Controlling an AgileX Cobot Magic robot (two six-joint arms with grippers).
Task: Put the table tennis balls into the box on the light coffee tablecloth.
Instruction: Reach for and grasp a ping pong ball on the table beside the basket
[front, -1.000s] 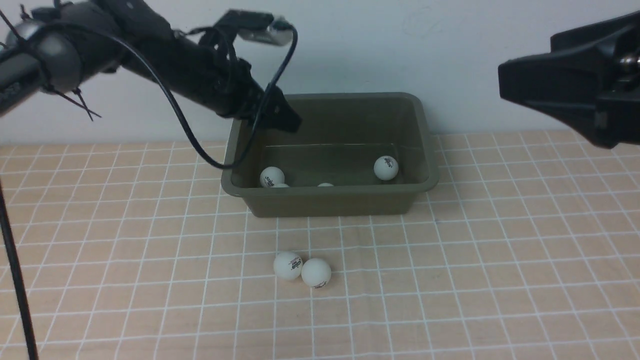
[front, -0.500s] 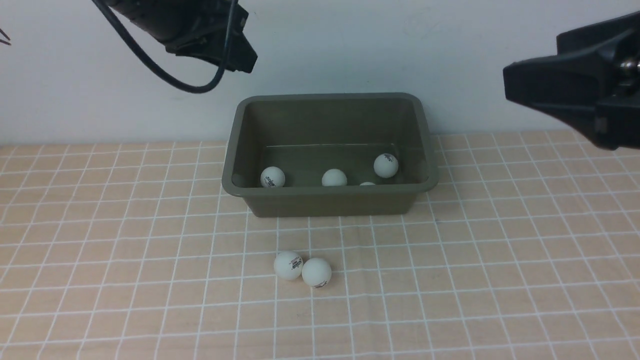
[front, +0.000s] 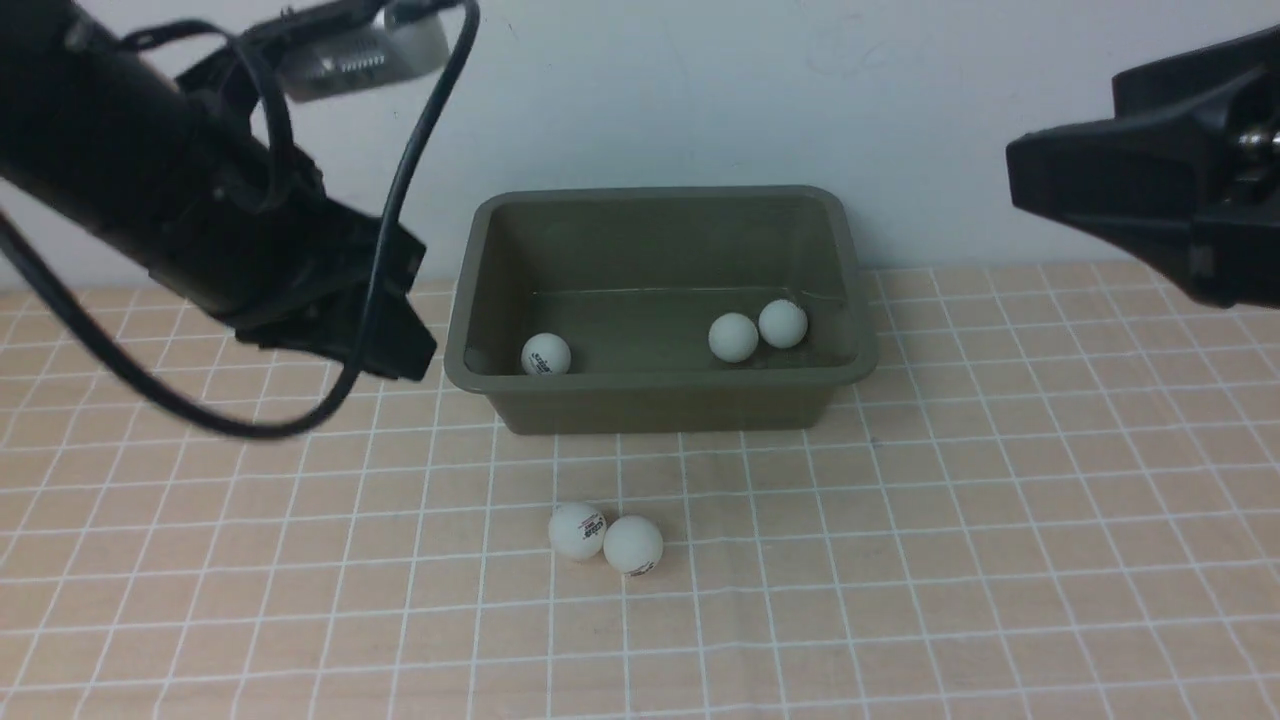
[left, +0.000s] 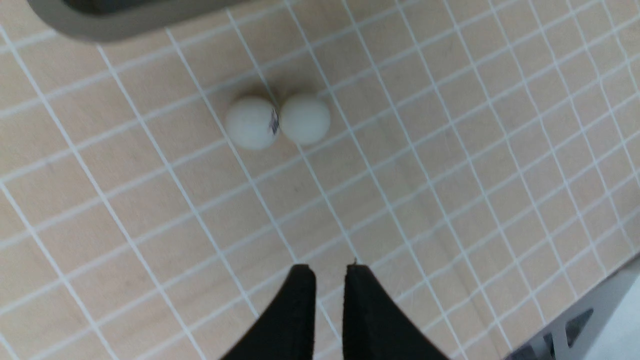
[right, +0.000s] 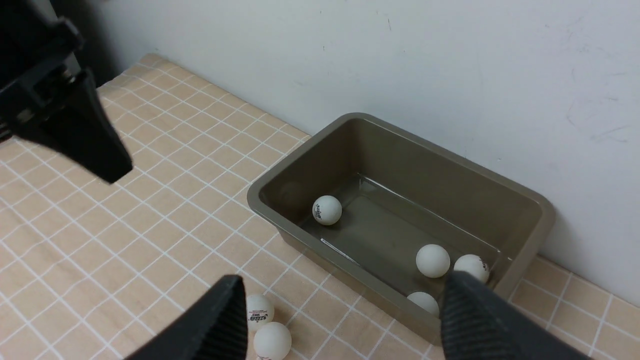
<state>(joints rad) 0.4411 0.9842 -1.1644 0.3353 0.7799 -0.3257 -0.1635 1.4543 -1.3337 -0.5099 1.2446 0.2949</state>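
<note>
On the light coffee tablecloth (front: 900, 560), with the box (front: 660, 405) holding four, we risk our left tool (left: 327, 272) (pressed together, empty; the right tool (right: 342, 295) spread) scattering the two touching table tennis balls (front: 577, 530) between the box and the tablecloth's near edge.

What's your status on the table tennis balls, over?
Left gripper shut, empty; right gripper wide open, empty. Four balls in the box; two balls touching on the tablecloth in front of it. Nothing blocking them.
</note>
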